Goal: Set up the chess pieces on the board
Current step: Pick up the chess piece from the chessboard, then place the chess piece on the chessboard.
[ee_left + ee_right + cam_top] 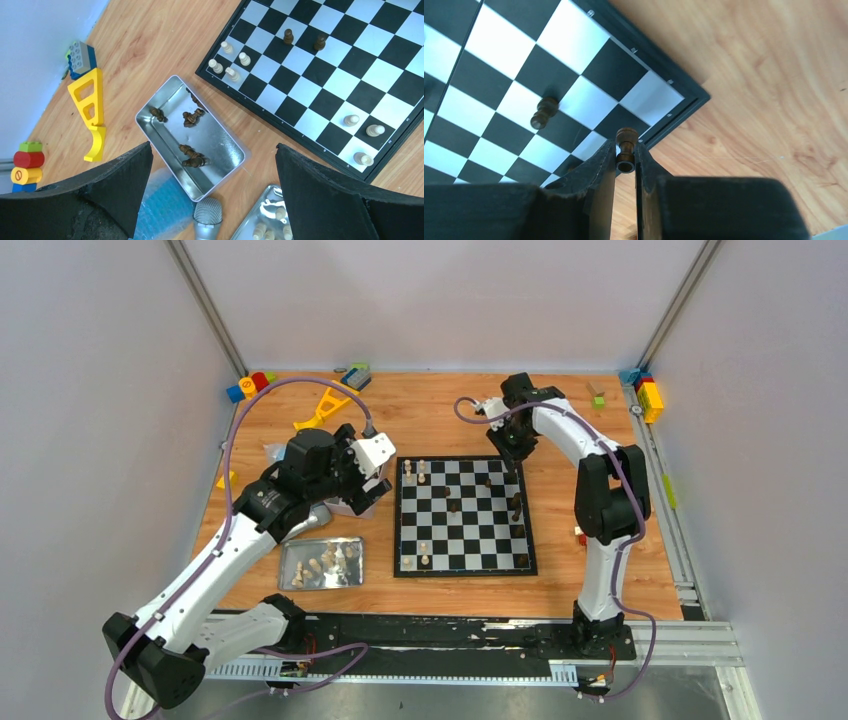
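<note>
Over the far right corner of the board (651, 65), the right pincer (625, 150) squeezes a dark piece (626, 136). The piece's long side points down at the corner square. The left pincer (212, 155) hangs wide open, farther away.

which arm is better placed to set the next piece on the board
Right. The right claw grips a dark piece over a corner of the board; the left claw hangs open, empty, above a metal tray.
</note>
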